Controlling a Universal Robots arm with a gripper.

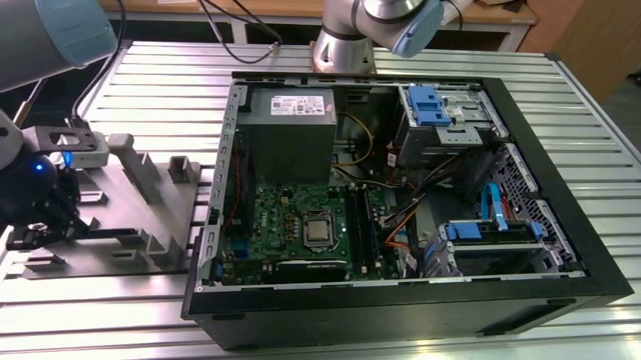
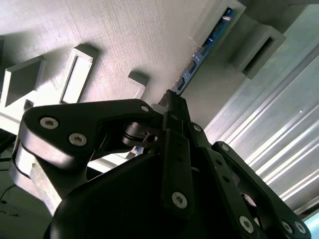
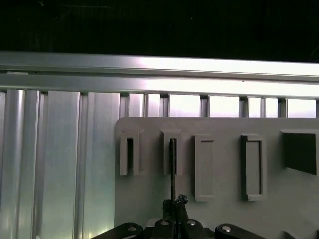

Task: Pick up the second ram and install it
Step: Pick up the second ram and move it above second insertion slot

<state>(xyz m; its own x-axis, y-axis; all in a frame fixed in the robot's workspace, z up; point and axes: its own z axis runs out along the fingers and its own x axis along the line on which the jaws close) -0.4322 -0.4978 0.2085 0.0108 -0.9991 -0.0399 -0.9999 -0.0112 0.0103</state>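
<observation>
Second ram (image 2: 197, 62) on edge in grey tray (image 2: 124, 35) slot, gripper (image 2: 172, 99) clamped on it

An open computer case (image 1: 401, 315) lies on the slatted metal surface (image 1: 180, 67), motherboard (image 1: 281, 214) exposed; a grey tray (image 1: 165, 225) sits just beside it.

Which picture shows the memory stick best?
The second wrist view: the second ram shows its blue side and chips, standing in the grey tray. The first wrist view shows just its thin edge. In the exterior view it is too small to tell.
</observation>
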